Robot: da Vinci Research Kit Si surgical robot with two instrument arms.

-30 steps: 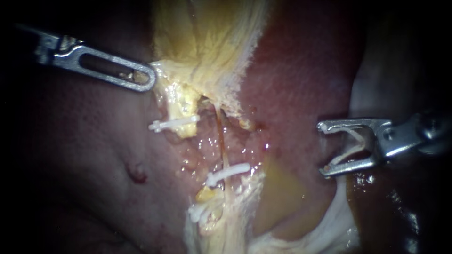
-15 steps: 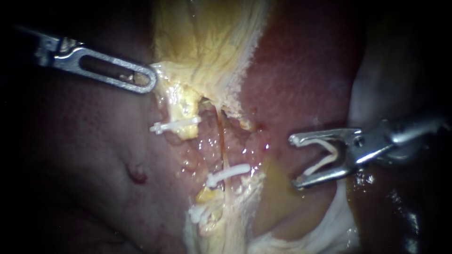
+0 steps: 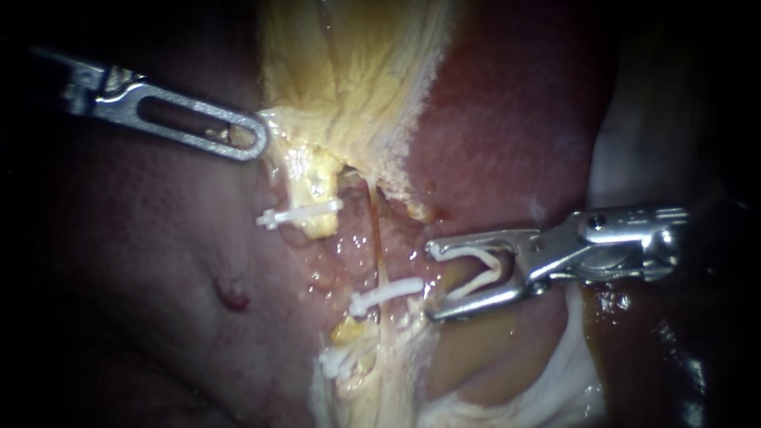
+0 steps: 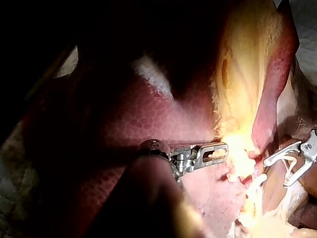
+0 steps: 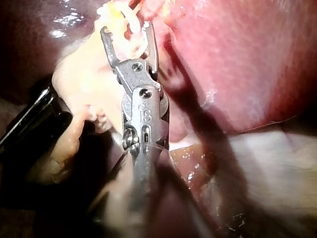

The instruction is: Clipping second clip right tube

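My right instrument's pincer grips a spread white clip just beside the right tube, not around it.

Bare along the right tube, from the lower clip up to the gallbladder edge; open on both sides there. Blocked below by that clip, just beside the right instrument, jaws wide and both touching the loaded clip. Blocked further left by the upper clip. Well clear above: left instrument, clamped on the gallbladder. Hemmed on the right by the liver.
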